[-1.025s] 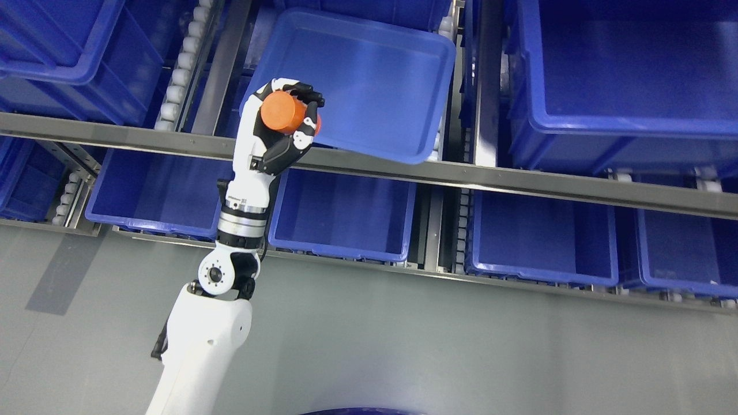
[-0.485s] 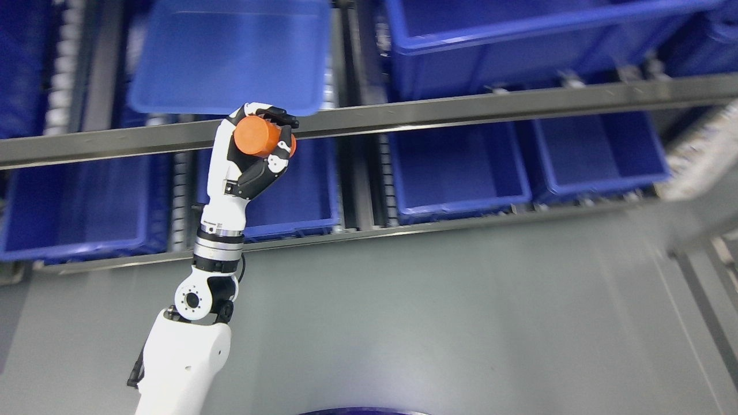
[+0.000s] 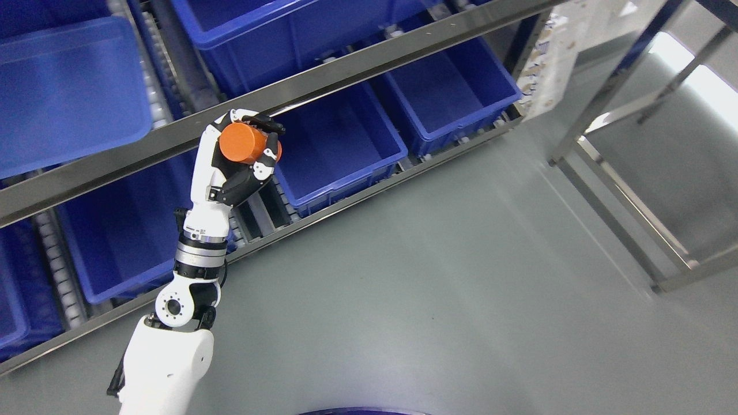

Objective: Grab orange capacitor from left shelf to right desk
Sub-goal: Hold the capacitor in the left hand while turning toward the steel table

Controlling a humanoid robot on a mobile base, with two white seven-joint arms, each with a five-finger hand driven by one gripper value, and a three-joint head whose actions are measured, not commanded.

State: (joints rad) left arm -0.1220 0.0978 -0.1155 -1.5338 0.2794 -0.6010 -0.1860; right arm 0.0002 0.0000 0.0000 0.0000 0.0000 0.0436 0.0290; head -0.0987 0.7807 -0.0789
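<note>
Left hand (image 3: 239, 153), glossy white-and-black plastic, pinches a smooth orange cylinder capacitor (image 3: 245, 143) beside the steel shelf (image 3: 357, 66) rail and blue bins (image 3: 334, 144).

The orange capacitor (image 3: 245, 143), a short smooth cylinder, sits tilted in the left hand (image 3: 236, 158), off the shelf.

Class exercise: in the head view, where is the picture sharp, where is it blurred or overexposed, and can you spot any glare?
Head view: the left hand and orange capacitor are sharp; the paper sheet on the shelf end is blurred and washed out; the floor patch at upper right is overexposed; soft glare streaks the shelf rail.
</note>
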